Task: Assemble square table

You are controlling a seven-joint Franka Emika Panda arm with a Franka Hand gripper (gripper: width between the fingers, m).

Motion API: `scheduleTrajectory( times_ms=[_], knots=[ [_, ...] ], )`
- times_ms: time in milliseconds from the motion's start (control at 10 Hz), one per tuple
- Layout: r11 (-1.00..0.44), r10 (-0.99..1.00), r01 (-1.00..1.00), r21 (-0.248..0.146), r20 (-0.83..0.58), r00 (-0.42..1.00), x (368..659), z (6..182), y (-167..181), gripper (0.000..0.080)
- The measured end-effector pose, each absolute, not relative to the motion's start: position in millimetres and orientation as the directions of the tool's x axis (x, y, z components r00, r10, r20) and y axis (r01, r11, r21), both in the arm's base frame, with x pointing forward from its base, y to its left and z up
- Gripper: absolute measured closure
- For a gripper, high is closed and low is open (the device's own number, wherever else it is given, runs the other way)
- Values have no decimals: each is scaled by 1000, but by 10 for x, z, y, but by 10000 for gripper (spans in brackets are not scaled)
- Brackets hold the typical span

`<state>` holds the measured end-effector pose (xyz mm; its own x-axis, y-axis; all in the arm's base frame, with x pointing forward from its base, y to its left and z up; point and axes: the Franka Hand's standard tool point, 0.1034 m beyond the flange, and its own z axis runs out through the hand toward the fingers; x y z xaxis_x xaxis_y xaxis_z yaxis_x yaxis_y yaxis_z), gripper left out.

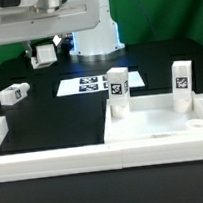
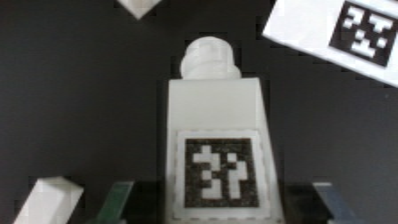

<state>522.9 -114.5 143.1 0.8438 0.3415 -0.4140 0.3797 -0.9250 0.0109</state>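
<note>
The square table's panel (image 1: 157,124) lies flat on the exterior view's right, with two white tagged legs (image 1: 118,85) (image 1: 182,77) standing upright on its far corners. At the back left my gripper (image 1: 45,57) hangs above the black table, shut on a third leg (image 1: 47,52). In the wrist view this leg (image 2: 217,120) fills the middle, tag toward the camera and round peg end (image 2: 210,55) pointing away. The dark fingers (image 2: 121,200) flank it on both sides of my gripper (image 2: 221,202). Another leg (image 1: 12,94) lies on its side at the left.
The marker board (image 1: 93,84) lies flat in the middle of the table. A long low white border wall (image 1: 45,160) runs along the front. The robot's base (image 1: 91,35) stands at the back. White pieces (image 2: 338,35) (image 2: 50,200) show at the wrist view's edges.
</note>
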Motion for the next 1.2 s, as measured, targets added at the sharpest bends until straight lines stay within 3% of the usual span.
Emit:
scheduleTrajectory(
  times_ms=[100, 200, 700, 1200],
  knots=[
    [-931, 338, 365, 19, -335, 880, 5515, 1739, -1039, 511],
    [-934, 334, 356, 29, -284, 899, 5641, 1914, -976, 511],
    [-954, 294, 295, 55, -26, 956, 5703, 1905, -970, 511],
    [-988, 155, 156, 17, 259, 953, 6317, 1832, 182, 511]
  ],
)
